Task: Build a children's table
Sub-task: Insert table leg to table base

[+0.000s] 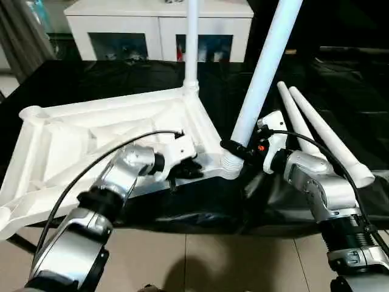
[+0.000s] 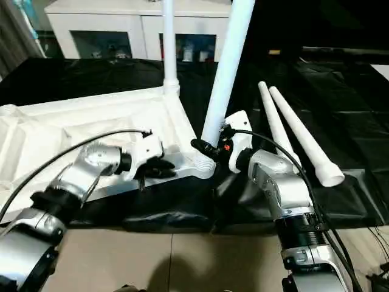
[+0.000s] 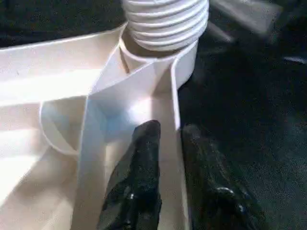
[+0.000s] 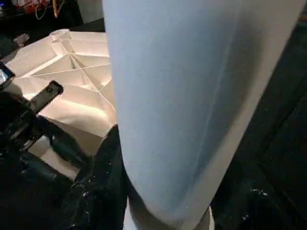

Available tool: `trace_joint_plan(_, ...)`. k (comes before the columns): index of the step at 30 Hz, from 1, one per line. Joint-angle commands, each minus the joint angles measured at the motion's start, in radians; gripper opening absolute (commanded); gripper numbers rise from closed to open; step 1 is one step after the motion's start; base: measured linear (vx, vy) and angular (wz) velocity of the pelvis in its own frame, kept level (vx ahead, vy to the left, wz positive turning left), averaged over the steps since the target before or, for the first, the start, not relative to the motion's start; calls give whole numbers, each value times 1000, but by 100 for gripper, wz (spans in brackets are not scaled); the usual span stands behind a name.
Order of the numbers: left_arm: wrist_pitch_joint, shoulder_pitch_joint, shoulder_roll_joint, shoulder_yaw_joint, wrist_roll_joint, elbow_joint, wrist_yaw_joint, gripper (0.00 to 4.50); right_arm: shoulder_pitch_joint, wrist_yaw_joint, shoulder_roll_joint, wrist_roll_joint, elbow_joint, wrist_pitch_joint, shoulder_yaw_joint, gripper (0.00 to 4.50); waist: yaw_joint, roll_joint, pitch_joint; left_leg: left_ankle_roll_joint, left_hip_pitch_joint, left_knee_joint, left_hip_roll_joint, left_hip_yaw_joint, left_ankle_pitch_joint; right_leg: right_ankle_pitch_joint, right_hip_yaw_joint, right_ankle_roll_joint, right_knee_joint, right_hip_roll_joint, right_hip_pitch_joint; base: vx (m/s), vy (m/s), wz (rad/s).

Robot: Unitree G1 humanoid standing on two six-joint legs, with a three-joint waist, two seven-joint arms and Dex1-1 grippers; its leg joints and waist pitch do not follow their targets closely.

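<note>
Already one leg [image 1: 192,42] stands in the far socket; the right hand [image 1: 238,151] clasps a second [image 1: 262,73] at the near socket — two legs [image 1: 322,134] wait right, while the left hand [image 1: 185,167] narrowly straddles the tabletop [image 1: 73,140] rim.

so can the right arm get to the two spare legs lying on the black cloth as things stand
Probably yes, once it lets go. The two loose legs lie just outside the right gripper, with bare black cloth between. But that gripper is clamped round the tilted leg at the near corner socket, so it is busy.
</note>
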Motion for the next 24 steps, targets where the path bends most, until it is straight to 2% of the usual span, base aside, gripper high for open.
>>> trace_joint_plan(1,12,-12,-11,-14,16,22,25,96,-18,-8,-3,7,-17,-20,-22,186,-1,-4,-78,28,19,-74,22,-2,-225,-126,29,-248,-58,-27,54,0,0,0)
trace_joint_plan(4,1,-11,-15,-24,26,33,25,96,-14,-7,-4,6,-23,-19,-24,186,-1,2,-79,34,20,-73,23,-3,-219,-127,28,-254,-58,-28,54,0,0,0)
trace_joint_plan(10,-6,-16,-15,-47,56,74,42,96,-11,-11,-6,-2,-23,-27,-21,186,-1,1,-78,38,21,-74,24,-3,-227,-133,28,-256,-60,-26,52,0,0,0)
trace_joint_plan(16,-16,-16,-18,-39,46,95,54,96,-18,-6,2,-5,-13,-31,-16,186,-1,-3,-74,21,22,-78,24,-4,-277,-232,29,-231,-69,-30,50,0,0,0)
trace_joint_plan(19,-25,-10,-27,-24,22,81,42,67,-21,-2,5,-8,-2,-35,-11,186,-2,-5,-74,20,22,-79,24,-4,-277,-242,29,-224,-71,-29,49,0,0,0)
trace_joint_plan(22,-30,-4,-32,-14,5,75,34,30,-28,-1,8,-13,16,-42,-8,186,-1,-2,-76,24,21,-78,24,-4,-258,-204,29,-237,-66,-29,48,0,0,0)
trace_joint_plan(24,-38,7,-37,-3,-17,68,21,21,-37,1,11,-16,39,-50,-6,186,-1,-2,-78,28,22,-76,25,-3,-246,-173,29,-246,-63,-28,49,0,0,0)
